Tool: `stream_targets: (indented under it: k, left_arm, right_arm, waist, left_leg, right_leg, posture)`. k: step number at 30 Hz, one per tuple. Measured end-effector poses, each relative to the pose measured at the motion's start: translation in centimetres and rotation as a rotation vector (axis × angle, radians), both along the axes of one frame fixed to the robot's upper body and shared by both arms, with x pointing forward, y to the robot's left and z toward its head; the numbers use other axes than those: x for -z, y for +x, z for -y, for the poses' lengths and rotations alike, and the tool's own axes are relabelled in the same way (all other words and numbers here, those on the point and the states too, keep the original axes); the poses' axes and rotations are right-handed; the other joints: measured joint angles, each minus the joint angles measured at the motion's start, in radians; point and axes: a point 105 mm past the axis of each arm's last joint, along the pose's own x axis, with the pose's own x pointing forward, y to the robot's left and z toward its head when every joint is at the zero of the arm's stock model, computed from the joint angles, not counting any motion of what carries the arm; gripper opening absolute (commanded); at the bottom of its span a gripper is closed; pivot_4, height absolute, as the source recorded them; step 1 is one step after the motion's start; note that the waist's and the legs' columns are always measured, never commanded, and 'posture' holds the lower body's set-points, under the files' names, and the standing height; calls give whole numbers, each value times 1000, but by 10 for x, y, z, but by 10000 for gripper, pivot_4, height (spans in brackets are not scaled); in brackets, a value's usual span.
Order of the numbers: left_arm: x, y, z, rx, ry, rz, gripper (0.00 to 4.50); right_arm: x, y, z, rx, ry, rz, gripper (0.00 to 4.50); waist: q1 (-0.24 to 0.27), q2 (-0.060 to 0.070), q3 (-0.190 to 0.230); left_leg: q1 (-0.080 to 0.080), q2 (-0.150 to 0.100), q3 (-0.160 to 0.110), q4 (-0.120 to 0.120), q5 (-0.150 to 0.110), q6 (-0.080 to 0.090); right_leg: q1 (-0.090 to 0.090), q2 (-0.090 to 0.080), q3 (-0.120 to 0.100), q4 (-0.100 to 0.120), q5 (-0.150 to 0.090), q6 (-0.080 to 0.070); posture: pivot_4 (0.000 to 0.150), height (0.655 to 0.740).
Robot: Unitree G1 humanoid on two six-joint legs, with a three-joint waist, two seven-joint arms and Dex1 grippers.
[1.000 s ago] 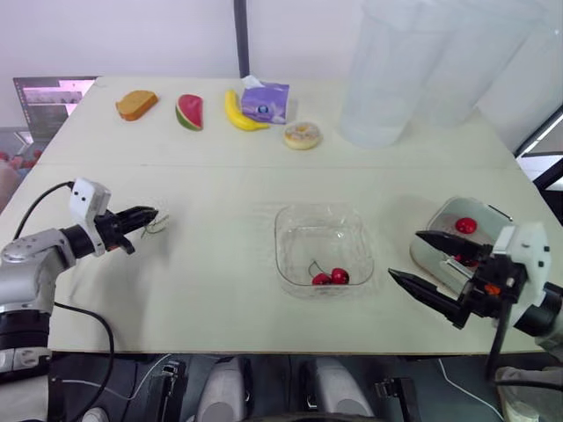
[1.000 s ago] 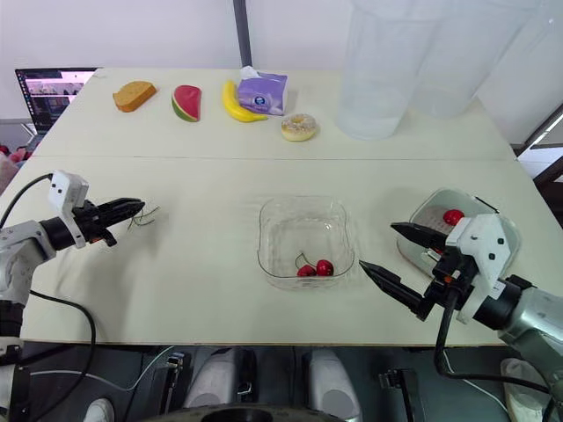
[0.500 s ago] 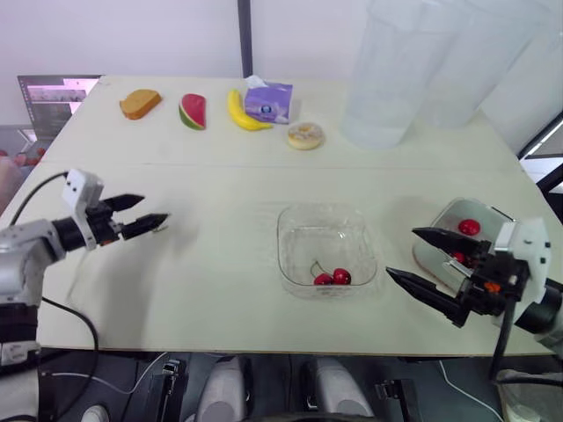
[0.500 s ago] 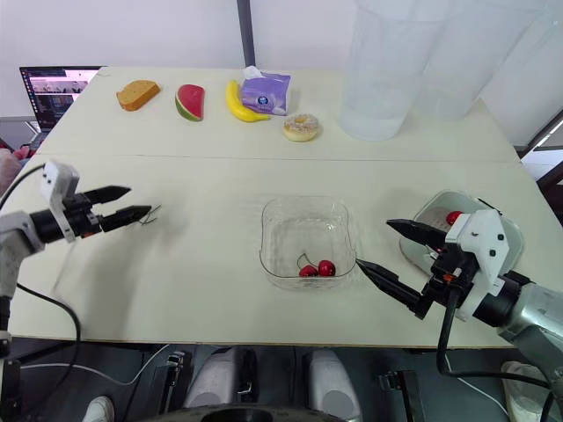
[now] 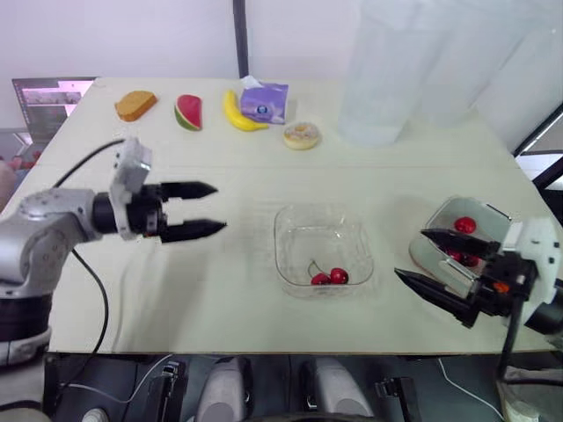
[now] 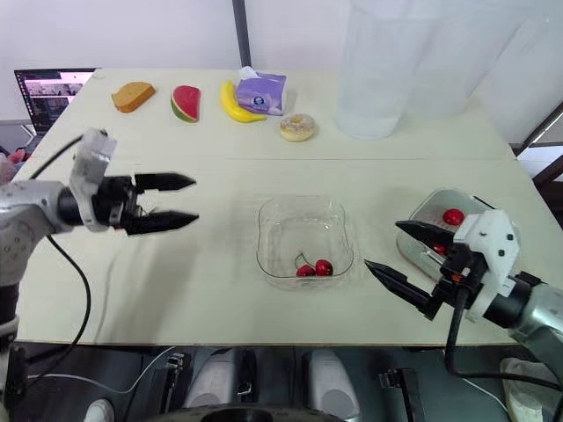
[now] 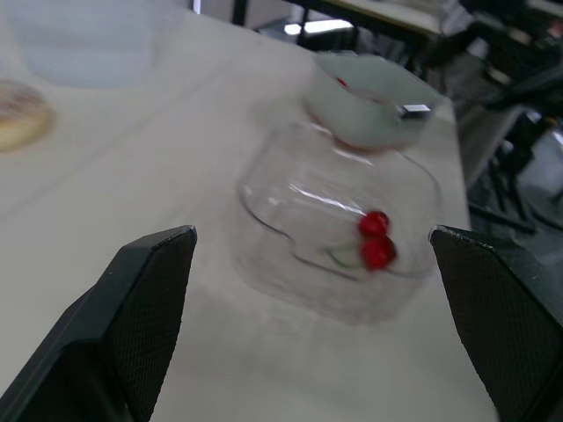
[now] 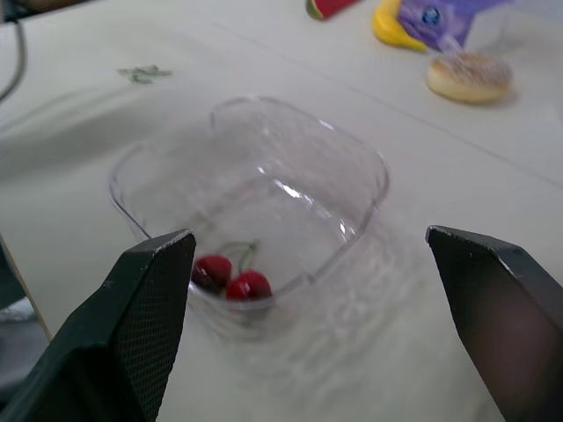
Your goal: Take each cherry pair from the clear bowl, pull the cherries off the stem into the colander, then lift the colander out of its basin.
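Your cherry pair lies in the clear bowl at mid-bench. The cherries sit side by side across it, with the stems reaching back and left. The bench is pale cream, and the colander stands to the bowl's right. The left gripper and right gripper flank the bowl, jaws spread wide, holding nothing.

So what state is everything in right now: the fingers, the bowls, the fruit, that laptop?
Left fingers: open, empty.
Right fingers: open, empty.
Clear bowl: nearly empty.
Cherry pair: inside it, joined on the stem.
Colander: not yet lifted, red cherries inside.
Loose stems: lying on the table.
Laptop: screen lit.
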Motion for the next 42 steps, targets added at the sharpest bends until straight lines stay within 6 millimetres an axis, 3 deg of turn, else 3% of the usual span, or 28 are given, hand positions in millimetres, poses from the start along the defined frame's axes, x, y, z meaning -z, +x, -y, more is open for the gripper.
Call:
stream_targets:
  k: [4,16,23,29,32,37,42]
  left_arm:
    - [15,-18,3,55,38,10,44501]
    - [6,-15,7,52,33,71,44501]
    - [7,-18,14,111,49,77,44501]
    - [12,-20,24,190,80,85,44501]
    - [15,-18,28,205,69,88,44501]
    - [20,-14,32,213,70,96,44501]
    - [24,-13,35,219,63,94,44501]
  right_arm:
    - [4,-4,14,45,-26,-26,45000]
    - [-3,-3,8,21,-8,4,45000]
    - [-33,9,-35,-229,-151,-34,45000]
    - [-45,44,-58,-325,-338,-76,45000]
    - [-40,57,-70,-386,-416,-129,45000]
    - [-17,62,-95,-584,-605,-235,45000]
    - [-3,77,-101,-648,-756,-266,45000]
  waist:
    - [3,0,0]
    - [1,0,0]
    - [-3,0,0]
    - [-3,2,1]
    - [-3,2,1]
    - [-4,2,1]
    - [-2,2,1]
  left_leg:
    - [1,0,0,0,0,0]
    - [5,0,-1,0,-1,1]
    - [8,0,0,-1,-1,1]
    - [3,0,1,-1,-1,1]
    - [-5,0,1,0,-1,1]
    - [-14,0,2,2,-1,1]
    - [-18,0,2,4,0,1]
  right_leg:
    - [2,0,0,0,0,0]
    - [6,0,0,-2,0,0]
    - [8,0,0,-2,0,0]
    - [2,-2,0,-2,0,-1]
    - [-8,-2,1,0,1,-2]
    - [-18,-2,0,3,1,-2]
    - [-22,-2,0,5,1,-2]
  posture:
    - [1500,7400]
    - [1500,7400]
    - [1500,7400]
    - [1500,7400]
    - [1500,7400]
    - [1500,7400]
    - [1500,7400]
